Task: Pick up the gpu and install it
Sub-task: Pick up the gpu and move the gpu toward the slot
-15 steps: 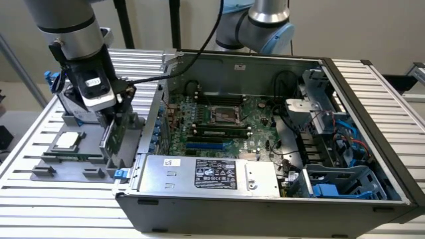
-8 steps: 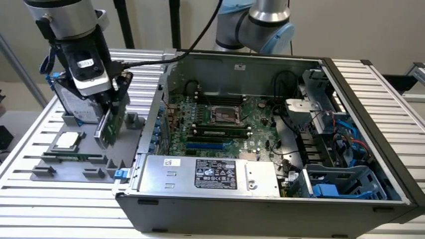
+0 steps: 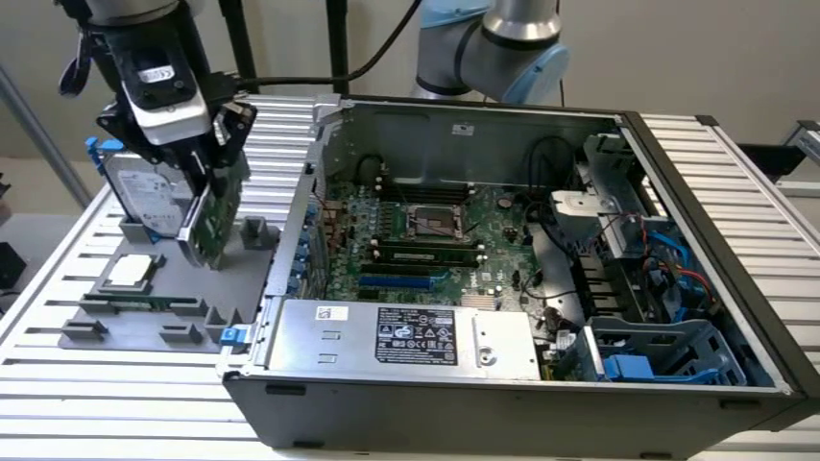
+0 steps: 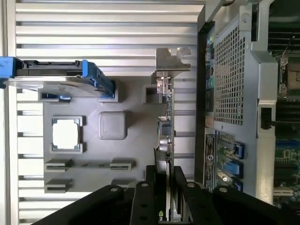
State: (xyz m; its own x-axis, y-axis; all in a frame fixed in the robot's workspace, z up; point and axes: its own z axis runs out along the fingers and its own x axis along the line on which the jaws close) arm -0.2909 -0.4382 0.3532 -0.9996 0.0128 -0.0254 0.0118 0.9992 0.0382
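Gripper (image 3: 205, 158) is seen over the grey holder tray (image 3: 129, 327), at the exterior view's left, beside the open computer case (image 3: 513, 403). Fingers (image 4: 149, 187) are drawn in to a narrow gap, and the gpu (image 3: 211, 221) is clamped between them by its upper edge. The card is held on edge, slightly tilted, with green board showing. It is placed just beside the upright hard drive (image 3: 134, 197) with blue rails; contact between the two cannot be made out. The gpu's lower edge is down near the tray; whether it rests in the tray or is clear of it cannot be told.

In the wrist view the gpu (image 4: 165, 136) is seen edge-on as a thin strip, with its silver bracket (image 4: 171, 61) at the far end. Its near end is hidden between the fingers, and its black face cannot be made out. The gripper (image 4: 165, 187) body is cut off by the frame edge. The CPU chip (image 4: 65, 133) is seated in a tray pocket, well apart from the card. The motherboard (image 3: 423, 240) is exposed inside the case, its slots partly obscured by cables and shadow.
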